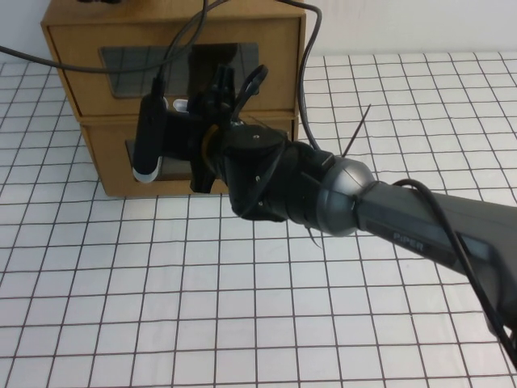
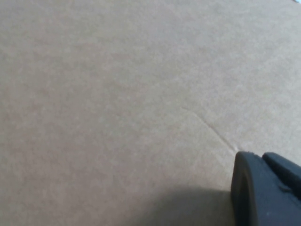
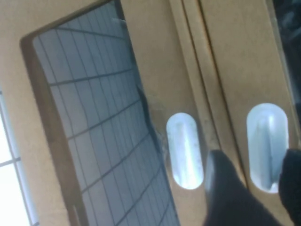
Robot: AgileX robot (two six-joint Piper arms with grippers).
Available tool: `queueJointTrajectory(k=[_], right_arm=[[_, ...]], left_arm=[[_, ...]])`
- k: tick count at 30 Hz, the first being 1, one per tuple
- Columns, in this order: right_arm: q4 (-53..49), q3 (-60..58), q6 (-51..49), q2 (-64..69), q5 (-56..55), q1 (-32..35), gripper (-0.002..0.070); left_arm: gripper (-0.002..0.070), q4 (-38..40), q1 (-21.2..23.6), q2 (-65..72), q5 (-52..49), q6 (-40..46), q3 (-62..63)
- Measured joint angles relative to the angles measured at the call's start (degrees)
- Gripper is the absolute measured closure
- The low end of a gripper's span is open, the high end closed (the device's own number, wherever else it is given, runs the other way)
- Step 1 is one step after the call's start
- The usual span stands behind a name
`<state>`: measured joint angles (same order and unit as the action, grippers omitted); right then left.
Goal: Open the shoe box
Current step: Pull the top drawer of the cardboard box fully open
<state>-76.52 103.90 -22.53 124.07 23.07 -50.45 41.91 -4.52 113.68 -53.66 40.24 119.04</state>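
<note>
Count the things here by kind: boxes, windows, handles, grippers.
Shoe boxes: 2, upper shoe box on lower shoe box
Windows: 2, one in each front
Handles: 2, pale ovals
Grippers: 2, right gripper open at the handles; left gripper beside plain cardboard
Total: 8

The brown stacked shoe box point(image 1: 279, 48) is matt, faintly fibrous cardboard. Its dark rectangular window panes point(image 3: 99, 127) are glossy clear plastic, and its oval pull tabs point(image 3: 184, 150) are frosted translucent plastic. The right gripper point(image 3: 254, 165) has matt black fingers point(image 3: 228, 197).
</note>
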Motion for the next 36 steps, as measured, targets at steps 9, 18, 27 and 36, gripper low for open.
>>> queueJointTrajectory(k=[9,18,27,36], right_arm=[[-1.13,1.19,-0.12,1.03,-0.15,0.0,0.0442],[-2.38,2.49,-1.73,1.85,0.01,0.32,0.0484],[-6.34,3.45,-4.43,2.65,-0.09,0.73,0.0574],[-9.24,5.69,-6.16,4.77,2.56,-0.03,0.058]], left_arm=[[0.0677,0.0,0.0,0.0,-0.09,0.0,0.0],[0.0677,0.1,0.0,0.0,-0.09,0.0,0.0],[0.0677,0.46,0.0,0.0,-0.39,0.0,0.0],[0.0677,0.46,0.0,0.0,-0.51,0.0,0.0]])
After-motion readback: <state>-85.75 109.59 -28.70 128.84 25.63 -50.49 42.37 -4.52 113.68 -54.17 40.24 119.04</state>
